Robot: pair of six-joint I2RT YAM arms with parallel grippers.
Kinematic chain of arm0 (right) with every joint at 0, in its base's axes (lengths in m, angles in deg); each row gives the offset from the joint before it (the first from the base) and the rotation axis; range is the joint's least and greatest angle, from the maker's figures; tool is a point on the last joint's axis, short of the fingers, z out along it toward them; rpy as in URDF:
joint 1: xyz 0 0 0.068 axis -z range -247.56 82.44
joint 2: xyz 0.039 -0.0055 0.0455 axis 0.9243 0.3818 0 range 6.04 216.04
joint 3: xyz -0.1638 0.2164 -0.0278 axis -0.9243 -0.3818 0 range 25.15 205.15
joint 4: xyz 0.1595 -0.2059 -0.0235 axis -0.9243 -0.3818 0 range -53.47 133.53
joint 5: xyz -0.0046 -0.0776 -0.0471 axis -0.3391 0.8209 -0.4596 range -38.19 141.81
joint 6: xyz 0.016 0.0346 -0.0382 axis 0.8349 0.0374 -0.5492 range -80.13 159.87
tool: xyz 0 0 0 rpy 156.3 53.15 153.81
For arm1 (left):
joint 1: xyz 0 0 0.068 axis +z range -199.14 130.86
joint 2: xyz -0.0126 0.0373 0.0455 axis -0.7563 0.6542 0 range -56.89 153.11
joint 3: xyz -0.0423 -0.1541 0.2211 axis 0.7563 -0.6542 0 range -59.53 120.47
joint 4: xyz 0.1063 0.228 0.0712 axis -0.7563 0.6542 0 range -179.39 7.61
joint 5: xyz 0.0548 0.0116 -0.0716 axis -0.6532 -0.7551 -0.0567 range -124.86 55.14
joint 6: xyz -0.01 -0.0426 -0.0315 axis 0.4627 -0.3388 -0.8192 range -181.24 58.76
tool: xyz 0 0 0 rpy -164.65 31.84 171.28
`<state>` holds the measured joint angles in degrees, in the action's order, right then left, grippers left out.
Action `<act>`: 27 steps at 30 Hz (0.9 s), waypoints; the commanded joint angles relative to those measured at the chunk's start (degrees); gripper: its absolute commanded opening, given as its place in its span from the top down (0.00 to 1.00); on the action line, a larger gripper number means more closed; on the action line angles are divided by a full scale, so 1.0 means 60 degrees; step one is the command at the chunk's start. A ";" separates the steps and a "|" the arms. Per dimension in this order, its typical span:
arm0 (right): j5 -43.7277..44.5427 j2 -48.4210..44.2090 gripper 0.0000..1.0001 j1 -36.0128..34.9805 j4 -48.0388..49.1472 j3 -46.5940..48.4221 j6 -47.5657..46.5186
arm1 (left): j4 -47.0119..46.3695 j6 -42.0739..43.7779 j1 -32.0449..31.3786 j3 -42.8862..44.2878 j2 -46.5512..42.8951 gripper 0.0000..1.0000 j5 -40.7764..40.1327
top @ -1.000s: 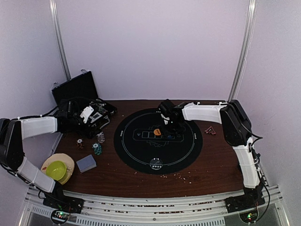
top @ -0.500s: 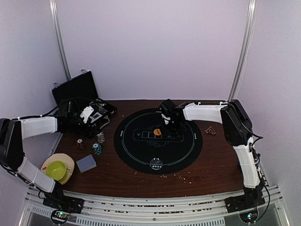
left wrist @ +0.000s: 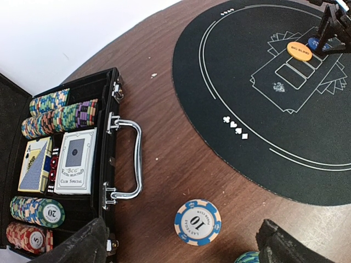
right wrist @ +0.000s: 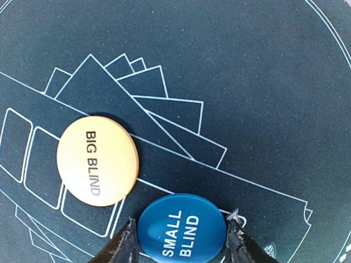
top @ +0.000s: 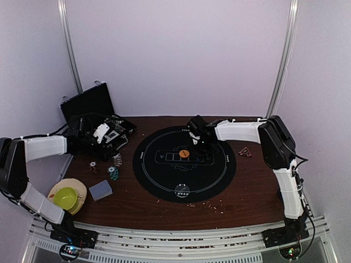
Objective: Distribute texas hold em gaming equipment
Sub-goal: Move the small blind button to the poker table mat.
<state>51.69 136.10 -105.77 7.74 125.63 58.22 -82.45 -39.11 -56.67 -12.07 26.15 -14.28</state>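
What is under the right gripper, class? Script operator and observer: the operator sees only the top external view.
Observer: Right wrist view: a blue disc reading SMALL BLIND, with the right gripper closing its fingertips on its two edges.
Operator: And the orange disc beside it?
Observer: It reads BIG BLIND.
Operator: What is in the case?
Observer: Left wrist view: rows of chips and two card decks.
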 commanded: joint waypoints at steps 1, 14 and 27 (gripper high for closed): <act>-0.0234 0.0414 0.48 0.0146 -0.0407 -0.0292 0.0017 | -0.0351 -0.0041 -0.0028 0.0051 0.0092 0.02 0.0071; -0.0109 0.0100 0.51 0.0107 -0.0319 -0.0079 0.0062 | -0.0351 -0.0040 -0.0033 0.0058 0.0119 0.02 0.0062; -0.0034 -0.0191 0.50 -0.0018 -0.0422 0.0240 -0.0026 | -0.0355 -0.0041 -0.0028 0.0059 0.0149 0.02 0.0056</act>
<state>51.31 136.01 -105.77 7.30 126.07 58.18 -82.45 -39.11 -56.67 -12.07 26.44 -14.31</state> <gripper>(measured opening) 0.497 0.978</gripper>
